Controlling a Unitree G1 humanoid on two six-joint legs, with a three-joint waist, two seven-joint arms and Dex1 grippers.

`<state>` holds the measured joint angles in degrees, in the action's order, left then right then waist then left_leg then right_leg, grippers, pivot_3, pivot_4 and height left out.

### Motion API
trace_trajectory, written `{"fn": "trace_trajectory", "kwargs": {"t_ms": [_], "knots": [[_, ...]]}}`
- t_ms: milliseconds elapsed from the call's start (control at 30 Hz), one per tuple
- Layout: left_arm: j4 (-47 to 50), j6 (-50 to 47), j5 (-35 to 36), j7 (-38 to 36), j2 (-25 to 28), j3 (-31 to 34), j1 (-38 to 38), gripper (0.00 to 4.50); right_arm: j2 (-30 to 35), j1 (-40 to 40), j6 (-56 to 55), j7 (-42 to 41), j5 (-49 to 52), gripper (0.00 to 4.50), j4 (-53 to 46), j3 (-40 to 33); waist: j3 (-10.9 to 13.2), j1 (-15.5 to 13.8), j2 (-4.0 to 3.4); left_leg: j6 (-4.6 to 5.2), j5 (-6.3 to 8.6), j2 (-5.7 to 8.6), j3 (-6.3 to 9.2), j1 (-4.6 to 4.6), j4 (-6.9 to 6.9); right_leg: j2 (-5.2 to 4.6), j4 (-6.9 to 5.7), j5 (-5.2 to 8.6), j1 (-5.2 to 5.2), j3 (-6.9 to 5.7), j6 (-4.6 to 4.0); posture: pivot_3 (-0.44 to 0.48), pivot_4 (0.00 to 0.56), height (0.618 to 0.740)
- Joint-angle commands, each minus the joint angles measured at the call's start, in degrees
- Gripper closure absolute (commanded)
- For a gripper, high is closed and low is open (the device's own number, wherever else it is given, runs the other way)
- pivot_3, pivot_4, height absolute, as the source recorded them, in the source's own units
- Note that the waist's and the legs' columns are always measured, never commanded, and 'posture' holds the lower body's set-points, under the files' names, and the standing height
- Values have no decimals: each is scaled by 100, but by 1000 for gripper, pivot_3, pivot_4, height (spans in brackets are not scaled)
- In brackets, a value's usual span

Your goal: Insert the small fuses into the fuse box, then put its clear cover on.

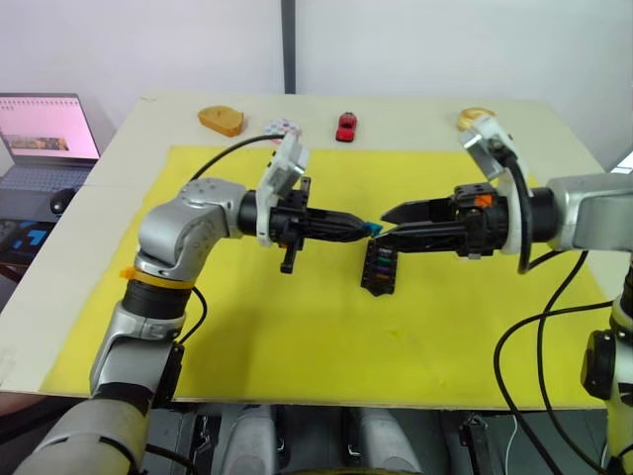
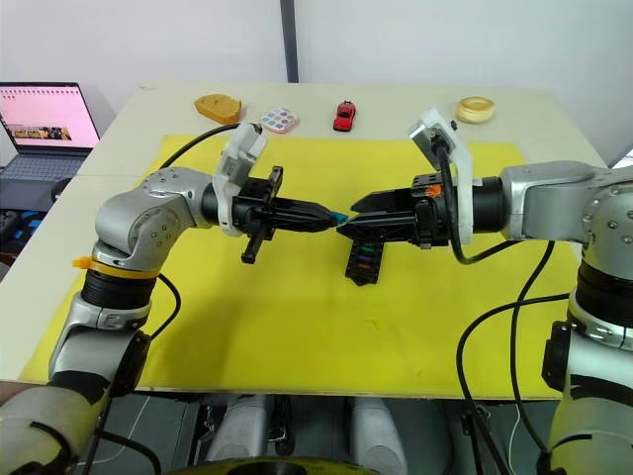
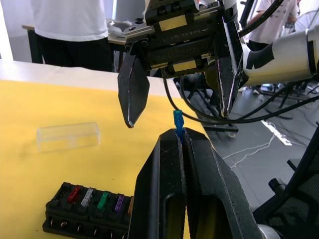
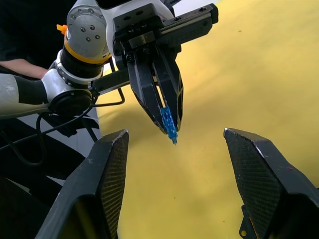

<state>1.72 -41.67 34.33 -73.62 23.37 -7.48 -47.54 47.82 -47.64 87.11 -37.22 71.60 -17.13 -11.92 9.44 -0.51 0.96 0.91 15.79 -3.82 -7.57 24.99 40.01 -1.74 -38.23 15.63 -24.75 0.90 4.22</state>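
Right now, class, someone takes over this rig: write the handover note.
Left hand: shut on the teal fuse, held above the mat.
Right hand: open, facing it, fingers either side of the fuse.
Fuse box: on the yellow mat below the hands; red, grey, green and purple fuses seated, an amber one partly seen.
Clear cover: lying on the mat, apart from the box.
Left: seat the teal fuse, fit the cover.

A red toy car (image 1: 346, 126) sits beyond the yellow mat (image 1: 297, 327).
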Motion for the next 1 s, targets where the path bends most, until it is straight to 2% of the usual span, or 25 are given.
{"fn": "trace_trajectory", "kwargs": {"t_ms": [33,100,167,1000], "knots": [[22,135,34,41,-6,42,-128,4500,110,-129,-191,-34,15,1624,-155,-41,0,2,0,0,0,0,0,0,0,1,0,0,0,0,0,0,150,740],[10,160,28,48,10,25,-129,4500,126,-124,-232,-51,14,2260,-161,-16,0,3,0,0,0,-1,0,0,0,1,0,0,0,0,0,0,150,740],[-4,183,22,63,20,18,-132,4500,159,-122,-257,-78,12,3149,-183,22,0,1,0,0,0,-1,0,0,0,1,0,0,0,0,0,0,150,740],[-62,347,-63,77,59,-66,-66,4500,269,-102,-443,-152,-24,3149,-280,217,0,5,0,0,0,-1,0,0,-1,1,2,0,-1,0,0,0,150,740]]}}
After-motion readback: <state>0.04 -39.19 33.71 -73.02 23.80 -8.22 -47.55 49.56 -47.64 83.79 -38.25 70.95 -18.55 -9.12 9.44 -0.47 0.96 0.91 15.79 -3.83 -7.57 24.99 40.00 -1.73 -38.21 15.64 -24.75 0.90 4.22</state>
